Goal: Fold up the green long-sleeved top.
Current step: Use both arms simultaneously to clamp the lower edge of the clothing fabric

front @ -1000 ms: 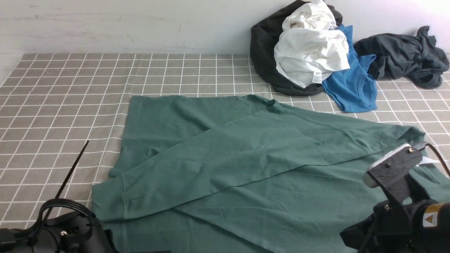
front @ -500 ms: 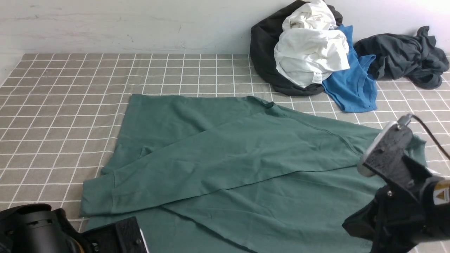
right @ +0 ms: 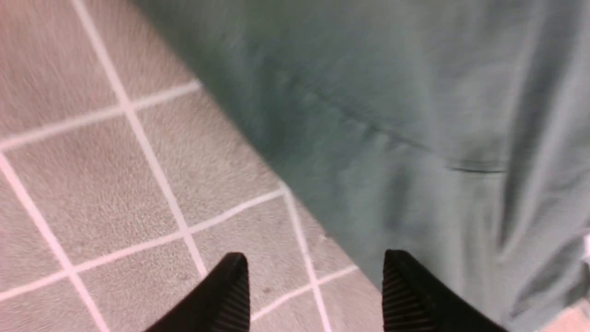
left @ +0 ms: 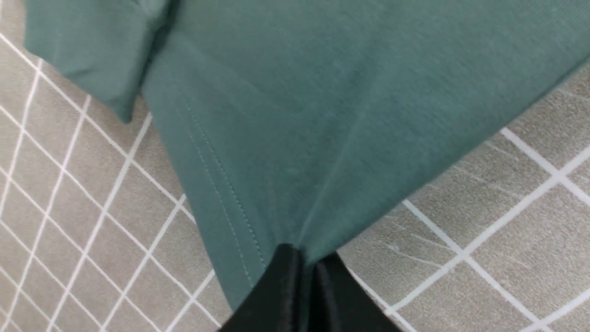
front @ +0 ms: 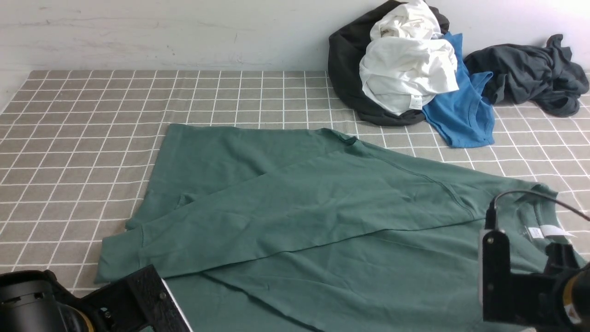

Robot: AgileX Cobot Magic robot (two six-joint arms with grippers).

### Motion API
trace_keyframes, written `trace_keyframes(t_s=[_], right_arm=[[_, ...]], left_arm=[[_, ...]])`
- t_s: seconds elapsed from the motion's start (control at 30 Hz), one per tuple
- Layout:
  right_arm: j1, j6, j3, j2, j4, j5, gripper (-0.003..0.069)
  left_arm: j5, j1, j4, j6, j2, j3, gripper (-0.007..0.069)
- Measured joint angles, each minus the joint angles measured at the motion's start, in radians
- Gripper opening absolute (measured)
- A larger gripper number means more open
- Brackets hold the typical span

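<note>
Cloth this soft and light, the muted teal-green cotton long-sleeved top [front: 295, 216] should drape, wrinkle and drag rather than hold shape, so I judge corners, stitched hem and shoulder seams the safest holds. It lies spread flat on the grey white-checked tabletop [front: 92, 115], 1 cuffed sleeve [front: 258, 207] laid diagonally across its body, white neck label [front: 551, 230] at the robot's right. The left jaws are clenched on the garment's stitched hem corner [left: 230, 203], fabric puckering into the pinch. The right jaws stand wide apart, grasping nothing, poised above the top's edge where it meets the tabletop; whether they touch cloth I cannot tell.
</note>
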Motion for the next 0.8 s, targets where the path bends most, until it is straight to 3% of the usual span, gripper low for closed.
trace_keyframes(t_s=[0.17,0.27,0.3,0.33,0.4,0.47,0.6,0.8], right_arm=[[0.000,0.082,0.032,0.092,-0.150,-0.151,0.0382],[0.000,0.133,0.032,0.129,-0.191,-0.186,0.0344],[0.000,0.161,0.030,0.140,-0.201,-0.187,0.0281],[0.000,0.165,0.029,0.142,-0.201,-0.186,0.0271],[0.001,0.189,0.029,0.143,-0.200,-0.189,0.0121],[0.001,0.212,0.030,0.135,-0.198,-0.183,0.0029],[0.001,0.263,0.013,0.097,-0.168,-0.137,-0.0001],[0.001,0.350,-0.156,0.069,-0.100,0.066,-0.0003]], left_arm=[[-0.036,0.000,0.004,-0.011,0.000,0.000,0.0001],[-0.042,0.000,0.003,-0.012,0.000,0.000,0.0001],[-0.042,0.000,0.002,-0.018,0.000,0.000,0.0001],[-0.042,0.000,0.002,-0.020,0.000,0.000,0.0001],[-0.043,0.000,0.002,-0.049,0.000,0.000,0.0002],[-0.043,0.000,0.005,-0.085,0.000,0.000,0.0004],[-0.043,0.005,0.020,-0.149,0.000,-0.001,0.0008],[-0.055,0.136,0.028,-0.174,0.002,-0.133,0.0016]])
